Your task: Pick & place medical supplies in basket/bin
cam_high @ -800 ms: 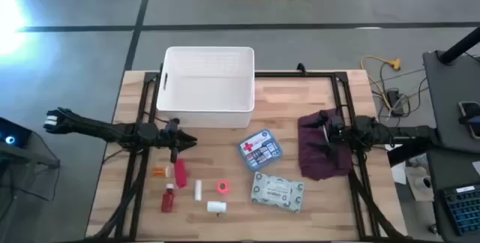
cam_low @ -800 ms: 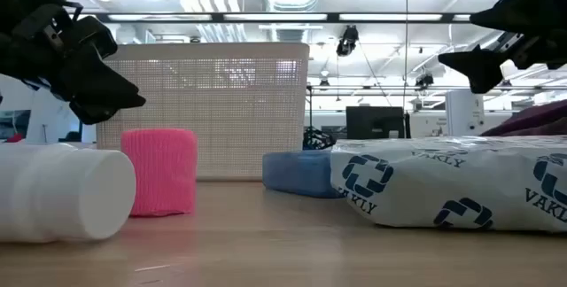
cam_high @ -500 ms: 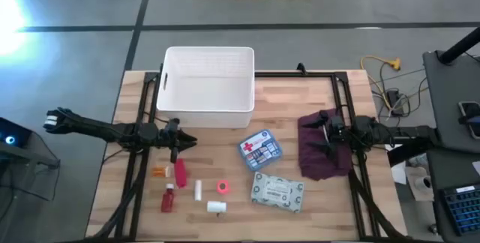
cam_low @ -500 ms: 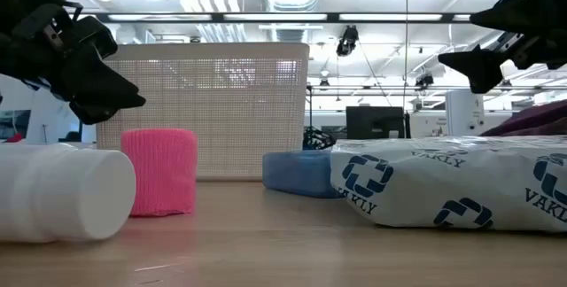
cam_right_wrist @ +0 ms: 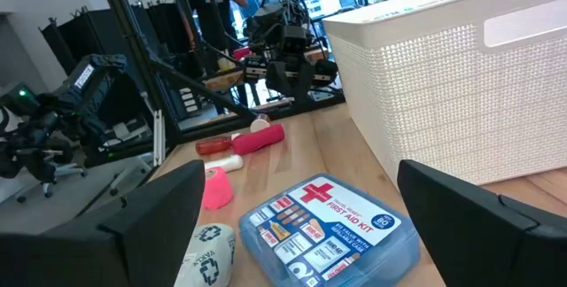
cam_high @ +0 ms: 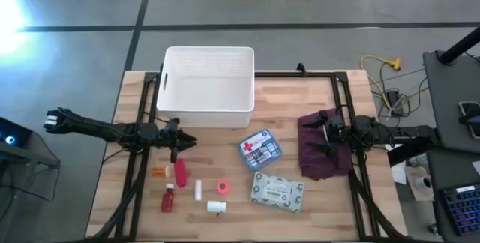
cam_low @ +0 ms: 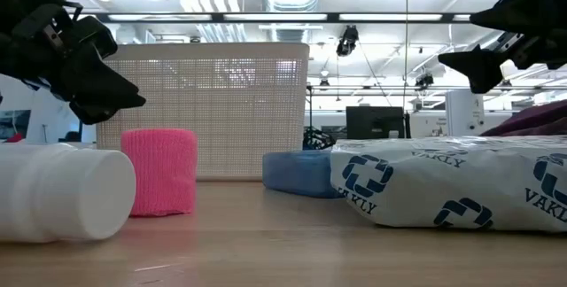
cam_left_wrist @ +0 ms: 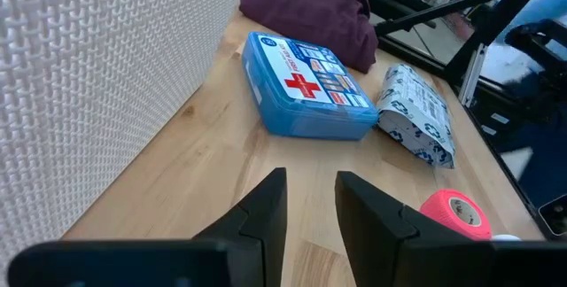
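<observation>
The white perforated basket [cam_high: 208, 85] stands at the table's far middle. The blue-white first-aid box [cam_high: 260, 149] and the pale green wipes pack [cam_high: 278, 190] lie right of centre. A pink roll [cam_high: 223, 187], a pink tube [cam_high: 180, 172], a red bottle [cam_high: 168, 198], an orange item [cam_high: 159, 172], a white tube [cam_high: 198, 190] and a white bottle [cam_high: 217, 206] lie near left. My left gripper [cam_high: 185, 143] hovers by the basket's near left corner, its fingers [cam_left_wrist: 266, 212] a narrow gap apart. My right gripper [cam_high: 318, 139] hovers wide open over the maroon cloth [cam_high: 324, 153]. Neither holds anything.
The maroon cloth lies at the right, beside the first-aid box. Black frame rails [cam_high: 135, 175] run along the table's left and right sides. Bare wood [cam_high: 292, 100] lies between the basket and the cloth. Cables and desks [cam_high: 390, 85] sit beyond the right edge.
</observation>
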